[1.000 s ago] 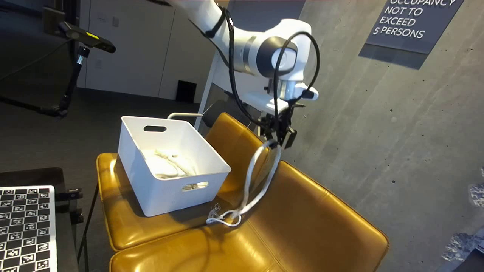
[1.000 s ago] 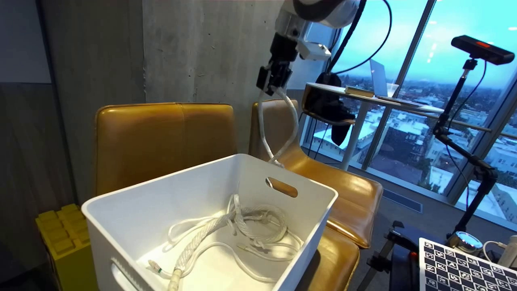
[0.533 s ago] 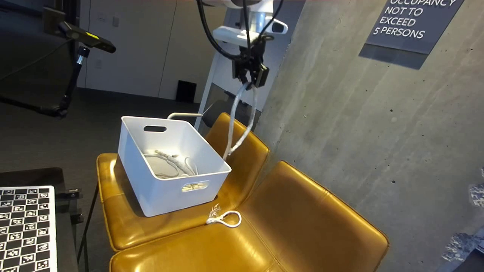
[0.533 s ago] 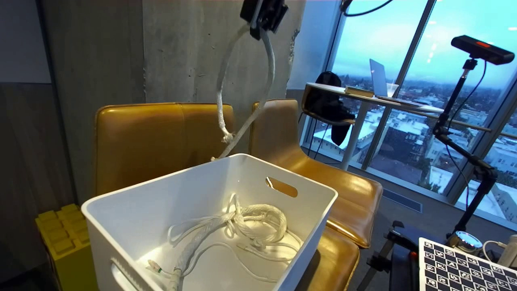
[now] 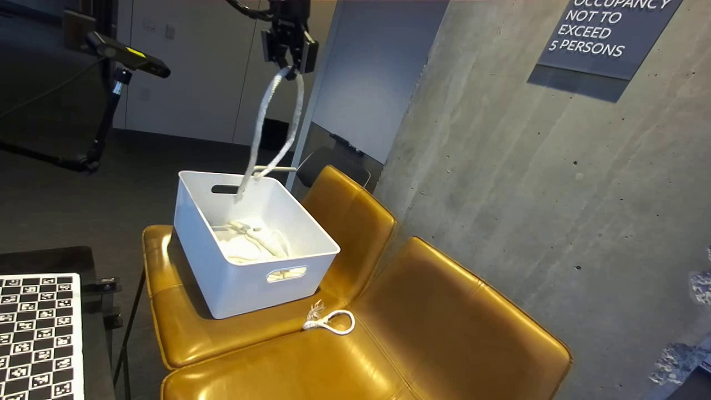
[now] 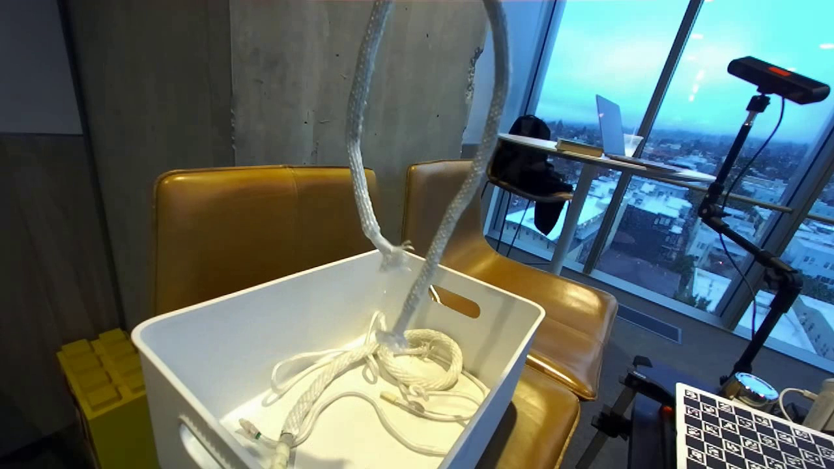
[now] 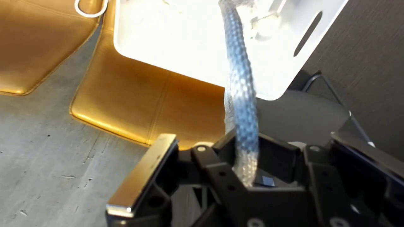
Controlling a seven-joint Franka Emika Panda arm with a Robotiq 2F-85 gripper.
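Rope (image 6: pixel 481 161) shifted over white bin (image 5: pixel 250 294), hanging doubled below the end effector (image 5: pixel 290 71), clamped in its jaws

Looks like braided fibre w/ sl. sheen on rope (image 7: pixel 242 85), frayed matt fibre at end of cord loop (image 5: pixel 322 322). Also looks like smooth semi-matt plastic on storage bin (image 5: pixel 247 291), glossy leather-type upholst. on chairs (image 5: pixel 411 333), pitted matt conc. on wall (image 5: pixel 533 194).

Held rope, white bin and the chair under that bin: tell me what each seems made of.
Rope: braided fibre, its weave plain in the wrist view; slight sheen, perhaps synthetic. Bin: likely moulded plastic, smooth, fairly matte, with rounded corners. Chair: glossy tan leather or imitation, seams showing; which, unclear.
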